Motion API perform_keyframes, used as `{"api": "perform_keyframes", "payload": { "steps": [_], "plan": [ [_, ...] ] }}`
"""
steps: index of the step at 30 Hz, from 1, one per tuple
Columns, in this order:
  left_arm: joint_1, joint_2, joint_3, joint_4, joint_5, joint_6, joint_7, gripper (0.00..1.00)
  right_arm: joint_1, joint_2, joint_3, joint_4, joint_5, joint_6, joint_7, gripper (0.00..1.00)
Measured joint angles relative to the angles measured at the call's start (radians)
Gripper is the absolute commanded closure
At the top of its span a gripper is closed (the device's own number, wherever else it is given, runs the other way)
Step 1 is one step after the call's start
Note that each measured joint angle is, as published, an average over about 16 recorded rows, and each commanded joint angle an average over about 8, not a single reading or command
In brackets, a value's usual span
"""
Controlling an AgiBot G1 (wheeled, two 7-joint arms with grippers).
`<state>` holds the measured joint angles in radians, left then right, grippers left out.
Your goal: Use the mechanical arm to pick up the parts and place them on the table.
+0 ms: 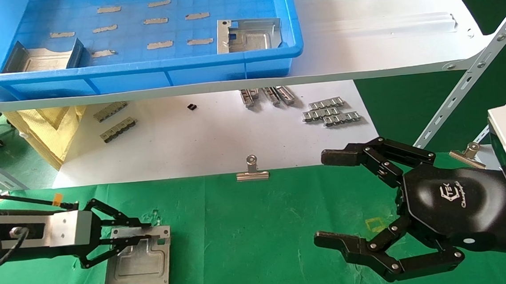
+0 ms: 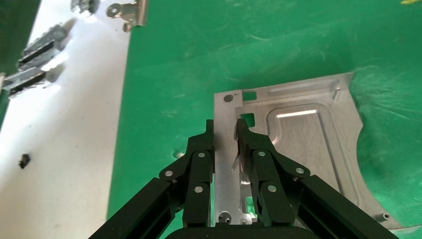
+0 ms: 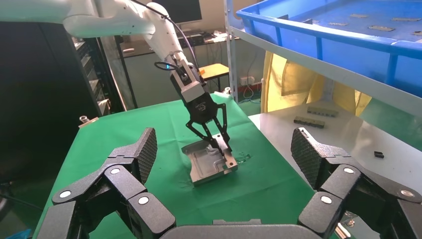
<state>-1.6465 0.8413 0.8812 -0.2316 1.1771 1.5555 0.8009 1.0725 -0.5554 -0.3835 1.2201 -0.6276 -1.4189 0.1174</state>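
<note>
Left gripper (image 1: pixel 146 235) low over green table (image 1: pixel 259 230), fingers pinched on upright edge flange of metal plate (image 1: pixel 138 259), plate lying on cloth at left. Plate judged thin, stiff, light, slick (flange best hold). Right gripper (image 1: pixel 326 199) hovers at right, fingers spread wide, holding nothing.

Glossy black right gripper (image 1: pixel 328 199) with hexagonal palm, white logo, silver-screwed jointed fingers, silver-grey wrist box, left gripper (image 1: pixel 146 236) of slim black linkages, aluminium body, black cable
</note>
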Motion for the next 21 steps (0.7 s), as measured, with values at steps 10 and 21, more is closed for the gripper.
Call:
{"api": "perform_keyframes", "payload": {
  "steps": [10, 21],
  "plan": [
    [0.019, 0.000, -0.035, 0.054, -0.095, 0.031, -0.032, 0.00, 0.000, 0.000, 0.000, 0.000, 0.000, 0.000, 0.000, 0.00],
    [0.122, -0.042, -0.093, -0.007, -0.281, 0.051, -0.159, 0.00, 0.000, 0.000, 0.000, 0.000, 0.000, 0.000, 0.000, 0.00]
  ]
}}
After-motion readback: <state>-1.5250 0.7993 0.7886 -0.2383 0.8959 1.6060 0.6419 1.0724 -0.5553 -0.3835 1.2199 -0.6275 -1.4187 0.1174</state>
